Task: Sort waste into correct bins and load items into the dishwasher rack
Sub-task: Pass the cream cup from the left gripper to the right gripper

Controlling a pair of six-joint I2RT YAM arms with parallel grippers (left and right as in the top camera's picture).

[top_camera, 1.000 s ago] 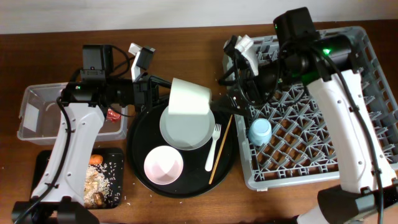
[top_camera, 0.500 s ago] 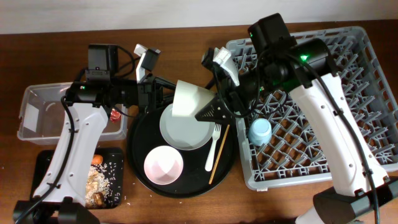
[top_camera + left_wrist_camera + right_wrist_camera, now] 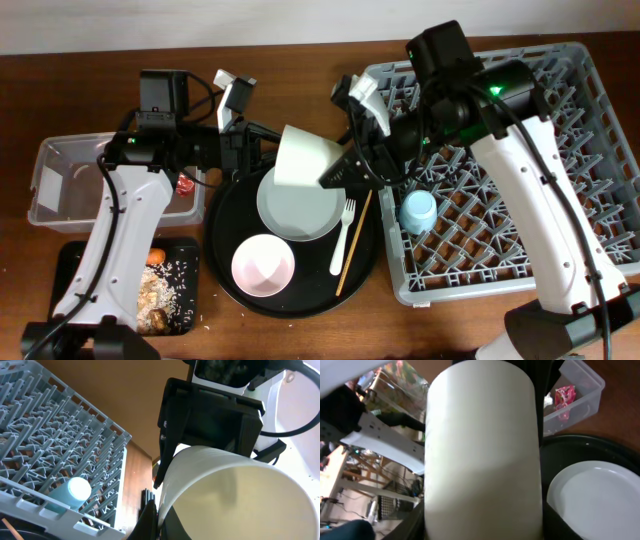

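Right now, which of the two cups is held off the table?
The cream cup, clamped by its rim in the left jaws above the plate; the blue cup sits in the rack.

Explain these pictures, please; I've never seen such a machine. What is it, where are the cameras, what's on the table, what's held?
These are two robot arms with two-finger grippers at a table. One picture looks down from above; the other two come from wrist cameras. The left gripper is shut on the rim of a cream cup, above a round black tray holding a plate, pink bowl, fork and chopsticks. The right gripper has its jaws around that cup; whether they grip is unclear. A blue cup lies in the grey rack.
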